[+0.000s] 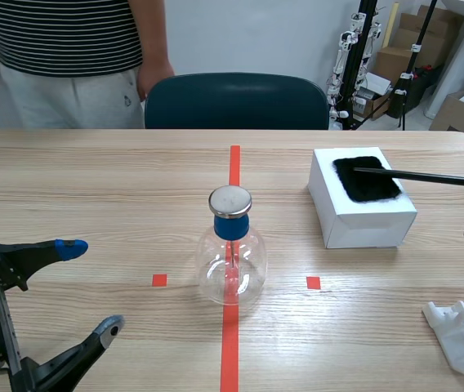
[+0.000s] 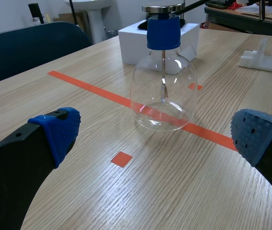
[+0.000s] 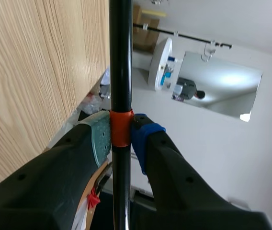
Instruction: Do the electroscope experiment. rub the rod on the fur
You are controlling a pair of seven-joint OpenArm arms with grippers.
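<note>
In the scene view, the black rod (image 1: pixel 428 175) comes in over the tabletop's right edge, and its tip lies on the fur (image 1: pixel 366 178) atop the white box (image 1: pixel 354 216). Strokes should probably run short and light along the fur, lest the box slide toward that edge. The electroscope (image 1: pixel 231 257) stands mid-tabletop, well apart, leaving open room between.

In the left wrist view, the left gripper (image 2: pixel 157 134) is spread wide and empty, with the electroscope ahead of it.

In the right wrist view, the right gripper (image 3: pixel 121 136) is clamped on the rod at its orange band.
</note>
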